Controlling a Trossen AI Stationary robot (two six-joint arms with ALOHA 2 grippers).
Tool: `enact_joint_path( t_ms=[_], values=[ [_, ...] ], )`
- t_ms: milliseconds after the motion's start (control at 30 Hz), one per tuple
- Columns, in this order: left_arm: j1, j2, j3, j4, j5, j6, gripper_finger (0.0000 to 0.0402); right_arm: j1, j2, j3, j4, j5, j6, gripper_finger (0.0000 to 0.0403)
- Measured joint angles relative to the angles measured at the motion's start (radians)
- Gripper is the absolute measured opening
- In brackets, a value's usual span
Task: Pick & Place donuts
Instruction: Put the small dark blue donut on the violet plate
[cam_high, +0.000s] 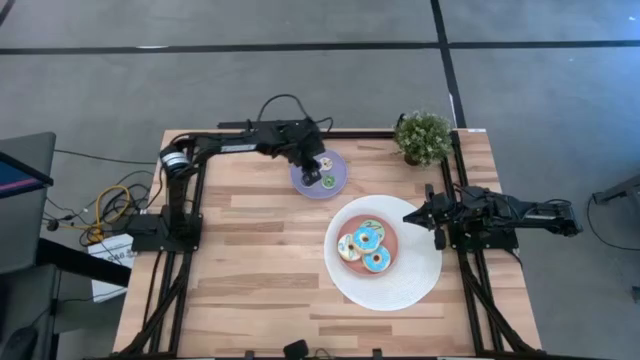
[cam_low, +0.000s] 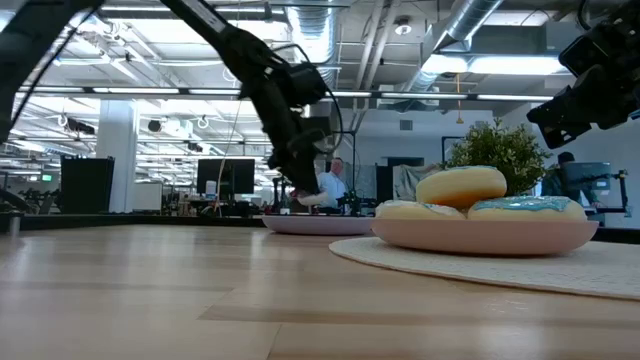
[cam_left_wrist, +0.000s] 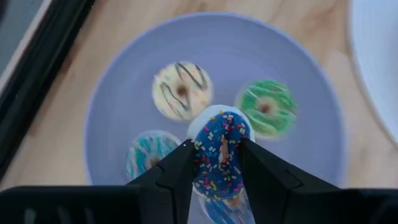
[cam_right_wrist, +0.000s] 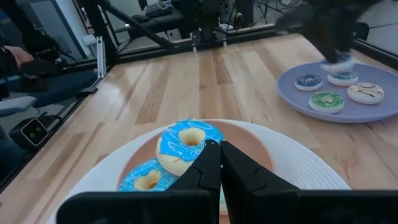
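Left hand (cam_left_wrist: 214, 163) is clamping a dark-blue sprinkled donut (cam_left_wrist: 221, 155) on edge above the lavender plate (cam_left_wrist: 311, 174), apparently for transfer; right hand (cam_right_wrist: 220, 163) is waiting pressed together

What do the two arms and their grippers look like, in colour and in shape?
Both arms are black and built of slim jointed links. The left arm has a silver band at one joint and a black cable looping over it. The left gripper has two dark, matte, angular fingers that taper to blunt tips. The right gripper has the same dark wedge-shaped fingers. The right arm looks all black.
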Motion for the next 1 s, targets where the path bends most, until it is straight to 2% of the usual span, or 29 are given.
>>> enact_joint_path(
  t_ms=[200, 367, 533, 767, 1000],
  values=[
    [0.007, 0.171, 0.233, -0.226, -0.002, 0.039, 0.0116, 0.0, 0.0, 0.0, 0.001, 0.0, 0.0, 0.0],
    [0.006, 0.251, 0.335, -0.358, 0.0, 0.077, 0.0118, 0.0, 0.0, 0.0, 0.001, -0.001, 0.0, 0.0],
    [-0.001, 0.26, 0.339, -0.343, 0.022, 0.083, 0.014, 0.0, 0.0, 0.0, 0.001, -0.001, 0.0, 0.0],
    [-0.005, 0.26, 0.339, -0.325, 0.026, 0.065, 0.0199, 0.0, 0.0, 0.0, 0.001, -0.001, 0.0, 0.0],
    [-0.006, 0.26, 0.339, -0.327, -0.009, 0.079, 0.0239, 0.0, 0.0, 0.0, 0.001, -0.001, 0.0, 0.0]
  ],
)
